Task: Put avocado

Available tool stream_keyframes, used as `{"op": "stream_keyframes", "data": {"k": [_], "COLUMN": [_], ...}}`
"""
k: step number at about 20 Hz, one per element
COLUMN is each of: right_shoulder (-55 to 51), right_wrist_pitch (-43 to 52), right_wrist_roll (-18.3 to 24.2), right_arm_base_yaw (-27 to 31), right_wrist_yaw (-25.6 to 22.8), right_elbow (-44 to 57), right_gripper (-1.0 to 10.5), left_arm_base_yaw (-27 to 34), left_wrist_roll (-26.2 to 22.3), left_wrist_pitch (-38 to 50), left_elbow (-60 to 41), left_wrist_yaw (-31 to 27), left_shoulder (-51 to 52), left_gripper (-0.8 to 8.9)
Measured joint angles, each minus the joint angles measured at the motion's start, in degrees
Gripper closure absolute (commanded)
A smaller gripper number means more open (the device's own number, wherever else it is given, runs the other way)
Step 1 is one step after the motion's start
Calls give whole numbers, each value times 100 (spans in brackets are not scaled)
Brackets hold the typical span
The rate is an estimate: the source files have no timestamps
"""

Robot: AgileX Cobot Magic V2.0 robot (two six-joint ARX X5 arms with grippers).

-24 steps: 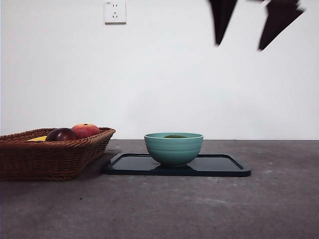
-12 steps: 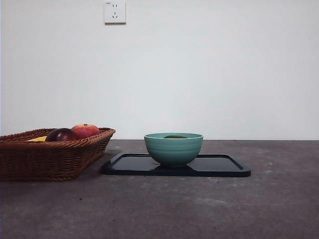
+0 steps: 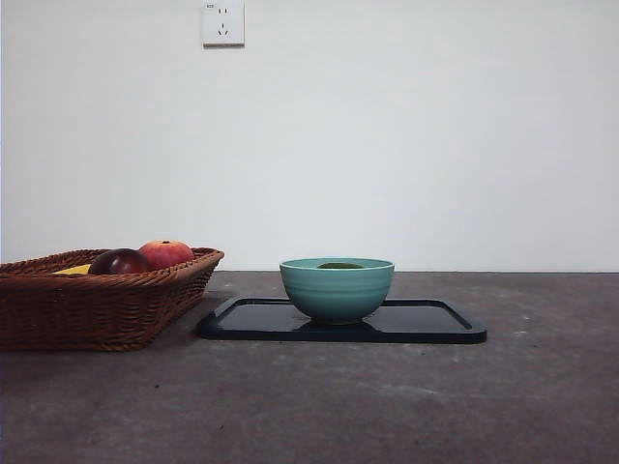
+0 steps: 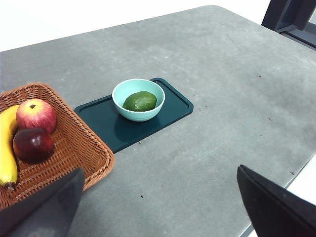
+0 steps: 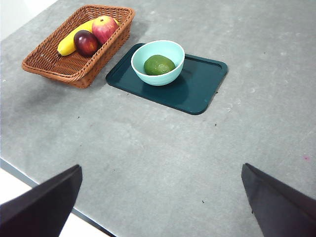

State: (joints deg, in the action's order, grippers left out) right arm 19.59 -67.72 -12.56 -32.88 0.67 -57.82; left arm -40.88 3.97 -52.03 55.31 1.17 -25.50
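Avocado: I count one dark green oval avocado [image 4: 140,101] with dull skin, lying inside the bowl; from the front view only its top [image 3: 340,265] shows above the rim.
Bowl: one pale teal round ceramic bowl [image 5: 174,51], upright, standing on the tray at about its middle.
Tray: one dark teal flat rectangular tray [image 5: 197,89] with rounded corners, flat on the table, just beside the basket.
Basket: one brown woven wicker basket [image 4: 86,143], rectangular.
Basket contents: I count three fruits in it. One red-orange peach-like fruit [image 4: 35,114], one dark maroon round fruit [image 4: 33,144] touching it, one yellow banana [image 4: 7,148] along the basket wall beside both.
Table: one grey matte tabletop [image 3: 387,396] carrying everything.
Wall: one white socket plate [image 3: 223,22] on the white wall behind.
Left gripper: I see the left gripper [image 4: 158,207] raised well above the table, jaws spread wide, nothing between them. The bowl with the avocado lies well ahead of it and apart; the basket sits off toward one jaw.
Right gripper: the right gripper [image 5: 160,202] is likewise high over the table near its edge, jaws wide apart and empty. Bowl and avocado are well ahead of it, the basket farther off to the side.
Front view: neither arm shows there.
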Motion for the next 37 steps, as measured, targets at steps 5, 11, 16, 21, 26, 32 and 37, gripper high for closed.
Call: {"op": "stream_keyframes", "data": {"k": [5, 11, 16, 21, 26, 32, 37], "right_shoulder": [0, 0, 0, 0, 0, 0, 0], "right_wrist_pitch": [0, 109, 109, 109, 109, 109, 109], "right_wrist_roll": [-33, -31, -31, -31, -33, -33, -33], "right_arm_base_yaw": [0, -2, 0, 0, 0, 0, 0], "right_wrist_yaw": [11, 74, 76, 76, 76, 79, 76], "right_elbow": [0, 0, 0, 0, 0, 0, 0], "right_gripper": [976, 913, 913, 913, 913, 913, 913], "left_arm_base_yaw": [0, 0, 0, 732, 2588, 3497, 3633], "left_wrist_roll": [2, 24, 24, 22, -24, -490, -581], "left_wrist_pitch": [0, 9, 9, 186, 1504, 2920, 3742], "left_elbow": [0, 0, 0, -192, -1541, -3501, -4861], "left_wrist_yaw": [31, 46, 46, 238, 321, -245, -299], "left_shoulder": [0, 0, 0, 2, 444, 1399, 2262], "left_gripper": [794, 794, 794, 794, 794, 794, 794]}}
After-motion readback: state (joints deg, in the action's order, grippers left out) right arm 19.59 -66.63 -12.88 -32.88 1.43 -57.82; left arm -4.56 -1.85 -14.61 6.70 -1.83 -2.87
